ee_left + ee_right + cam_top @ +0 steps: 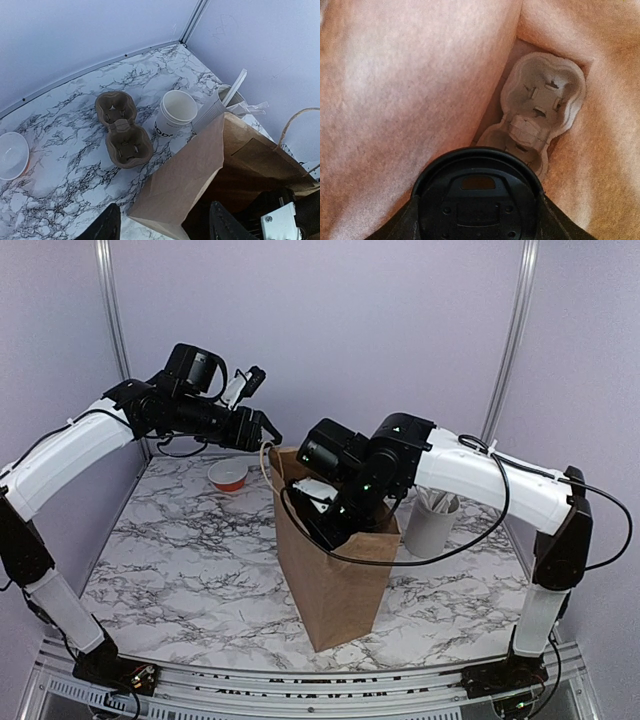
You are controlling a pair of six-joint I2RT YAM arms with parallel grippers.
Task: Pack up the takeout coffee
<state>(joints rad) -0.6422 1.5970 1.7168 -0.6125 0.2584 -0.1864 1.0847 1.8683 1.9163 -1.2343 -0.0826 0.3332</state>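
The takeout coffee shows only as its round black lid (477, 197), held deep inside the brown paper bag (335, 590); the cup below it is hidden. My right gripper (479, 220) is shut on it, a dark finger pressed to each side of the lid, and it reaches down through the bag's mouth (325, 525). A pulp cup carrier (540, 110) lies on the bag's floor just beyond the lid. My left gripper (165, 222) hangs open over the bag's back left corner (200, 170), near the paper handle, holding nothing.
Behind the bag, a second pulp carrier (122, 129) rests on the marble table. Next to it are a nested stack of white cups (175, 112) and a taller white cylinder of utensils (220, 102). A red-orange bowl with a white inside (228, 476) sits at the back left.
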